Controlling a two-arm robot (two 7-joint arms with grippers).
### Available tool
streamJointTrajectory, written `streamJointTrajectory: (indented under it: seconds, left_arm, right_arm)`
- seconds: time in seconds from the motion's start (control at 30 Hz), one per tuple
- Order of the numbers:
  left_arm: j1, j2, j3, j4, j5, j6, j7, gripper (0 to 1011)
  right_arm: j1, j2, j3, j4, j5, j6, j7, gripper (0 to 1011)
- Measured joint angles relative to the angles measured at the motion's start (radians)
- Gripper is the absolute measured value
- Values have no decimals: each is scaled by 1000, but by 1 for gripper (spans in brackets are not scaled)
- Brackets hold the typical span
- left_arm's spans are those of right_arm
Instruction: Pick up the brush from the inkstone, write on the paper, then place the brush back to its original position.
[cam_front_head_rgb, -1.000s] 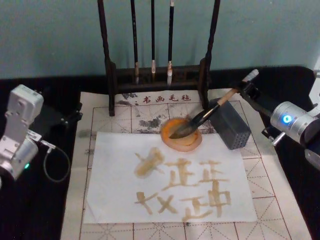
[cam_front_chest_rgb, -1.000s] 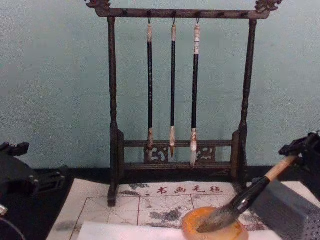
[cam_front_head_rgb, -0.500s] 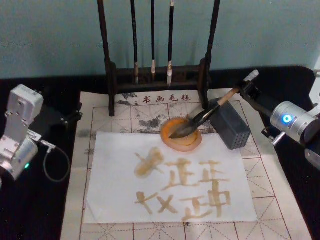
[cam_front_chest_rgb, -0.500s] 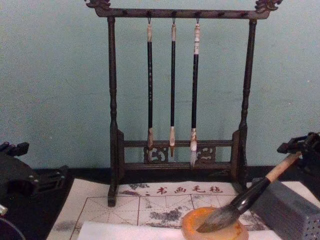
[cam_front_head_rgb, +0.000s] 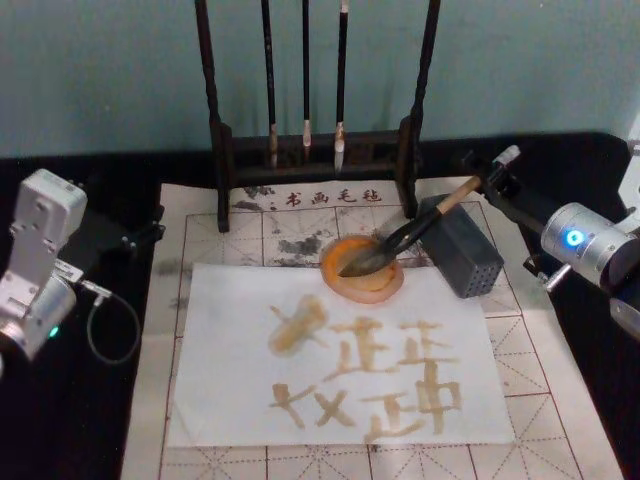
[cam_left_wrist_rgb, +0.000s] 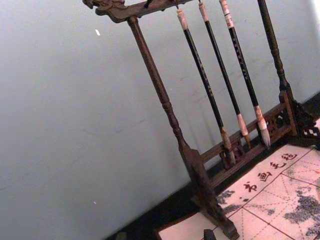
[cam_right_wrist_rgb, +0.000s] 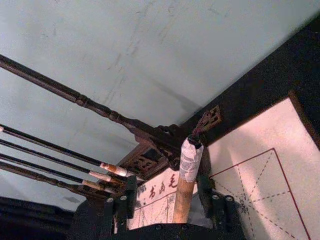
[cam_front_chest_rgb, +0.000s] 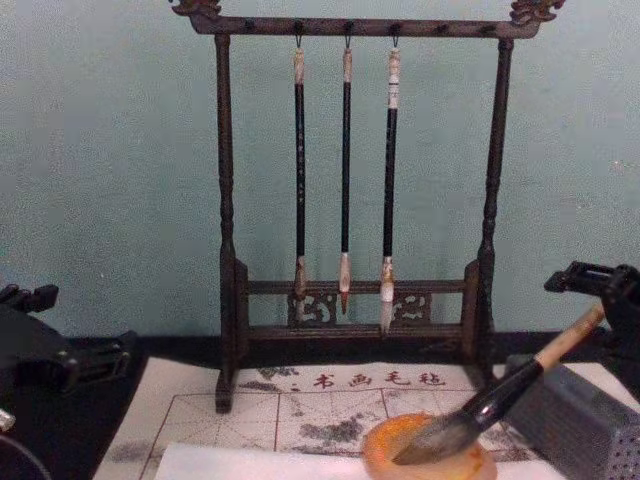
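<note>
With strokes already on the paper (cam_front_head_rgb: 340, 370) and the brush (cam_front_head_rgb: 400, 238) lying tuft-down in the inkstone (cam_front_head_rgb: 362, 268), the right pincer (cam_front_head_rgb: 492, 172) is standing wide around its handle end, needing only to retreat.

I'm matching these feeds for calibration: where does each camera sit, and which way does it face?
Head: high, looking down at the paper, both arms at the edges.
Chest: low, facing the brush rack; right gripper at right.
Left wrist: on the parked left arm, facing the rack.
Right wrist: looks along the brush between its open fingers.
Head and chest share the inkstone.
</note>
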Motion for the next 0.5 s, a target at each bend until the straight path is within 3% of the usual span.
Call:
streamJointTrajectory:
  seconds: [0.27,0.5]
  left_arm:
    - [0,0,0,0,0,0,0,1001]
    - [0,0,0,0,0,0,0,1001]
  right_arm:
    - [0,0,0,0,0,0,0,979]
    - [0,0,0,0,-1,0,0,1002]
